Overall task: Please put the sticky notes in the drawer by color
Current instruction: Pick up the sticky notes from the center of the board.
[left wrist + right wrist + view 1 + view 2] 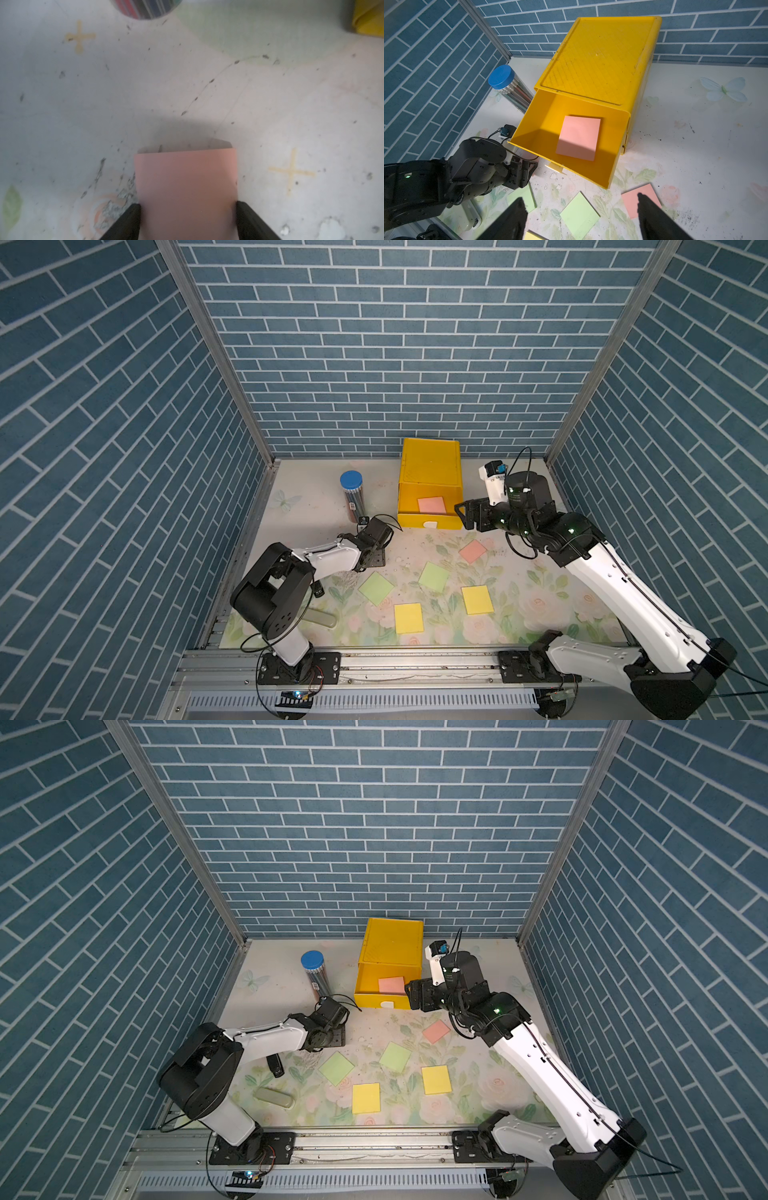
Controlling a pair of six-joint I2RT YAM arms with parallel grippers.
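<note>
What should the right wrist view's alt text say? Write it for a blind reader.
A yellow cabinet's top drawer stands pulled open with one pink sticky note lying inside. In front of it, the open right gripper hangs over a pink note and two green notes on the floral table; the left arm is beside the drawer.

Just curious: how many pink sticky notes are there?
3. One pink note lies in the open drawer, one on the table before it, one in the left gripper. Others may be hidden.
</note>
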